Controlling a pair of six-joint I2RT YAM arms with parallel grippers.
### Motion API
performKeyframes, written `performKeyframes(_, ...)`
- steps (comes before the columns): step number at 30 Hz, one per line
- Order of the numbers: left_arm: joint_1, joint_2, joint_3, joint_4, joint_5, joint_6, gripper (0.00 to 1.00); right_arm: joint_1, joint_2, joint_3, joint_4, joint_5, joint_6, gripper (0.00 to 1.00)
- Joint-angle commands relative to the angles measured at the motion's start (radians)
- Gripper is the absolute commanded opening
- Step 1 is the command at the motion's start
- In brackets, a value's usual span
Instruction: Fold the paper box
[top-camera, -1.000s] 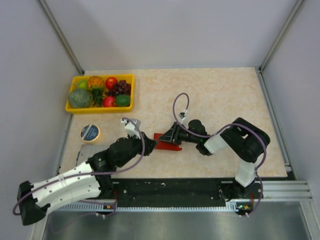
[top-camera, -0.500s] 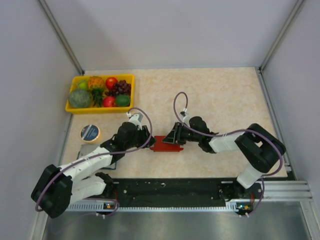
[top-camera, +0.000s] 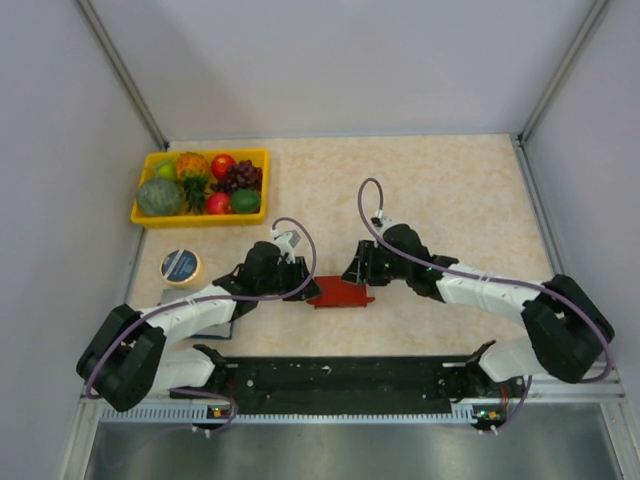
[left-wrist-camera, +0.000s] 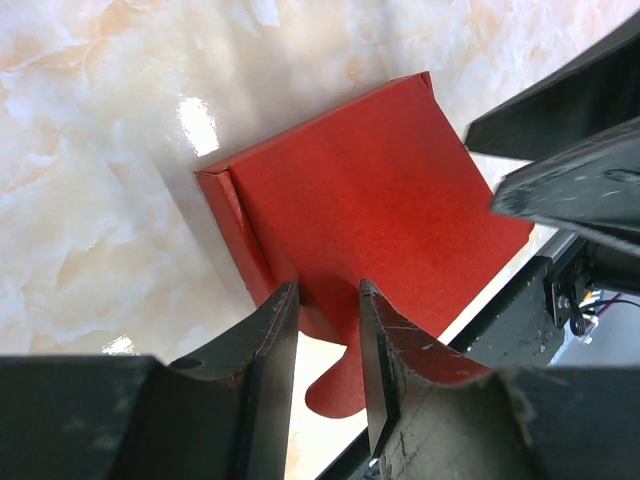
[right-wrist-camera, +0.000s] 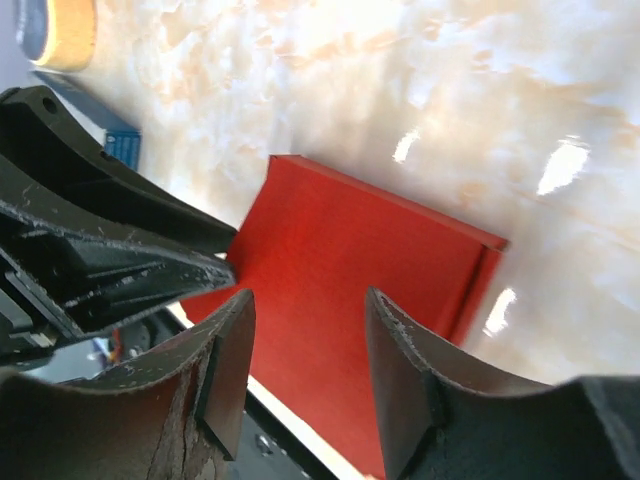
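Note:
The paper box (top-camera: 342, 293) is a flat, bright red cardboard piece lying on the table between both grippers. In the left wrist view the paper box (left-wrist-camera: 370, 190) shows a folded side flap on its left, and a rounded tab reaches in between my fingers. My left gripper (top-camera: 306, 286) sits at the box's left edge, and the left gripper (left-wrist-camera: 328, 292) has its jaws narrowly apart astride that tab. My right gripper (top-camera: 358, 273) hovers at the box's right end. The right gripper (right-wrist-camera: 308, 300) is open over the red sheet (right-wrist-camera: 370, 260), holding nothing.
A yellow fruit tray (top-camera: 200, 220) stands at the back left. A tape roll (top-camera: 181, 265) lies left of my left arm, with a blue notebook (right-wrist-camera: 112, 140) beside it. The black base rail (top-camera: 340, 375) runs along the near table edge.
The left arm has stretched lower over the table. The left gripper has stayed at the box's edge. The right gripper has opened wider, and the box now lies flatter.

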Motion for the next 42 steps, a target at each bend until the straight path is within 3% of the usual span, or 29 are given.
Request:
performKeyframes(1,0.003,-0.009,0.013,0.051,0.037,0.011,0.36,-0.009,-0.129,0.070,-0.350,0.162,-0.173,0.48)
performKeyframes(7,0.003,0.001,0.007,0.051,0.058,0.006,0.35,-0.009,-0.218,-0.018,-0.366,0.111,-0.164,0.50)
performKeyframes(13,0.003,0.020,0.000,0.078,0.081,-0.024,0.34,-0.010,-0.191,-0.053,-0.308,0.063,-0.130,0.47)
performKeyframes(16,-0.006,0.025,-0.016,0.126,0.091,-0.049,0.31,-0.010,-0.181,-0.081,-0.239,0.032,-0.097,0.41)
performKeyframes(20,-0.027,0.037,-0.034,0.166,0.075,-0.083,0.24,-0.009,-0.151,-0.096,-0.179,0.009,-0.074,0.26)
performKeyframes(25,-0.070,0.048,-0.049,0.216,0.048,-0.141,0.19,-0.009,-0.132,-0.130,-0.107,-0.009,-0.031,0.20)
performKeyframes(34,-0.110,0.060,-0.071,0.198,-0.104,-0.106,0.15,-0.006,-0.125,-0.171,-0.065,0.060,-0.041,0.17)
performKeyframes(42,-0.133,0.007,-0.037,0.057,-0.155,0.055,0.24,0.019,-0.206,-0.133,-0.209,0.129,-0.199,0.25)
